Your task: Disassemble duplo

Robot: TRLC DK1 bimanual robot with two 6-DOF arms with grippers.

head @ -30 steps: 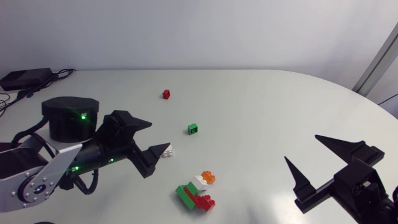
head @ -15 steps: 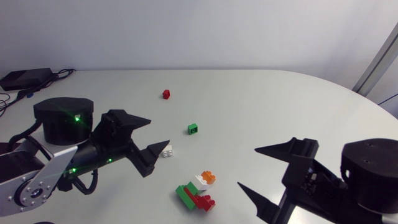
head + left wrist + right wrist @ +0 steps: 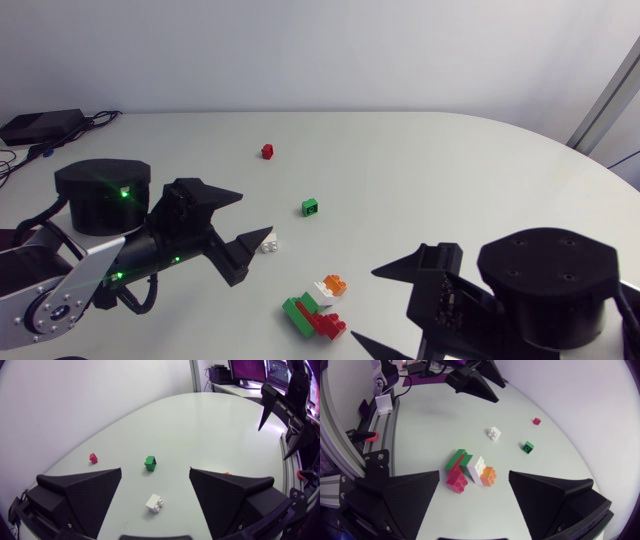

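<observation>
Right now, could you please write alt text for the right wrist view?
The right gripper hangs open over a white table, its two black fingers framing a joined cluster of green, red, white and orange duplo bricks. Farther ahead lie a loose white brick, a small green brick and a small red brick, with the left gripper beyond.

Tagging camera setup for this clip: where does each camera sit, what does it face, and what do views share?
Head view: fixed above the table, looking down; left gripper and right gripper show, both open.
Left wrist view: behind the left gripper, facing across the table over a white brick; own fingers show.
Right wrist view: behind the right gripper, facing down at the duplo cluster; own fingers show.
Shared: all three show the white brick.
</observation>
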